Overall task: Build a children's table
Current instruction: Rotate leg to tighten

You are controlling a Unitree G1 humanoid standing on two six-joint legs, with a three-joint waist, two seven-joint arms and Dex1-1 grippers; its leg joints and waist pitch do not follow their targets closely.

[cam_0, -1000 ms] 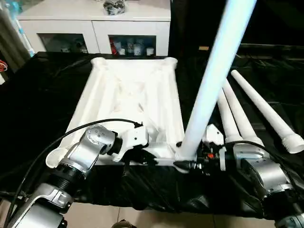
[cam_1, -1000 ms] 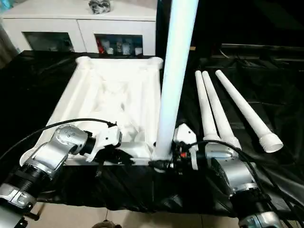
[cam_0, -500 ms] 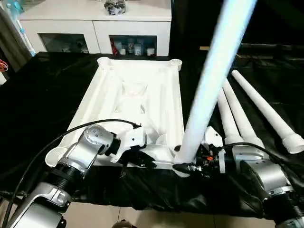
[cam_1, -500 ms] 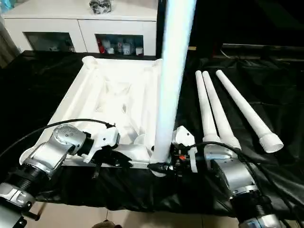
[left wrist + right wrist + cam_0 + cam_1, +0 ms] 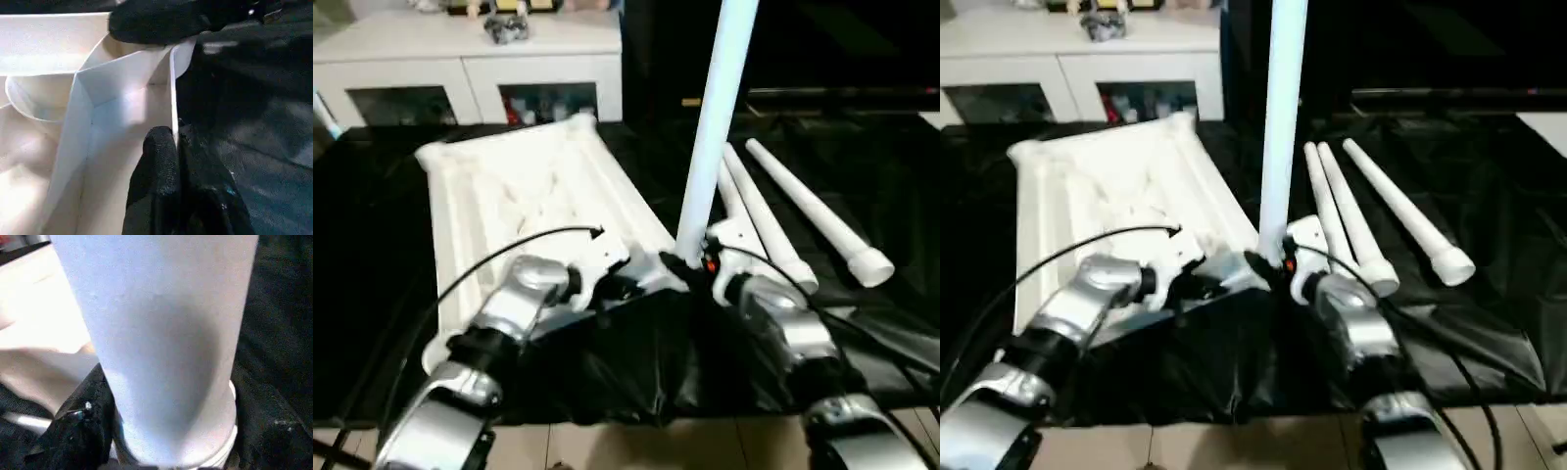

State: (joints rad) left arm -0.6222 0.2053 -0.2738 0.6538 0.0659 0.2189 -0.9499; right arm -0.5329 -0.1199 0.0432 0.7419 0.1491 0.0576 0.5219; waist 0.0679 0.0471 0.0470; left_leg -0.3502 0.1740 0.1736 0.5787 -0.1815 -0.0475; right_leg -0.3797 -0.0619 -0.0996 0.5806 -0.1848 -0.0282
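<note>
A black cloth (image 5: 401, 245) covers the work surface, and behind it stands a white cabinet (image 5: 470, 64) with glass doors and small items on its top. On the cloth lies the white table top (image 5: 519, 191), upside down with its ribbed hollow underside facing up, turned at an angle so that one rounded corner socket points toward the cabinet. Its near right corner sits between the two silver forearms.

One long white leg (image 5: 715, 127) stands upright at that near right corner, rising out of the top of the head views. Its wide lower end is low by the corner, but whether it is seated in a socket cannot be told. Three more legs (image 5: 803, 211) lie side by side on the cloth to the right of the top, their wide ends toward the robot; two are touching or nearly so, the third a little apart.

The right gripper (image 5: 690, 266) is at the foot of the standing leg, its black fingers (image 5: 80, 431) closed around the leg's base, as the right wrist view shows.

The left gripper (image 5: 622, 286) is at the near edge of the table top, just beside the right one. In the left wrist view its fingers (image 5: 159, 161) pinch a thin upright wall of the top's underside, one on each side, with almost no gap between them.
</note>
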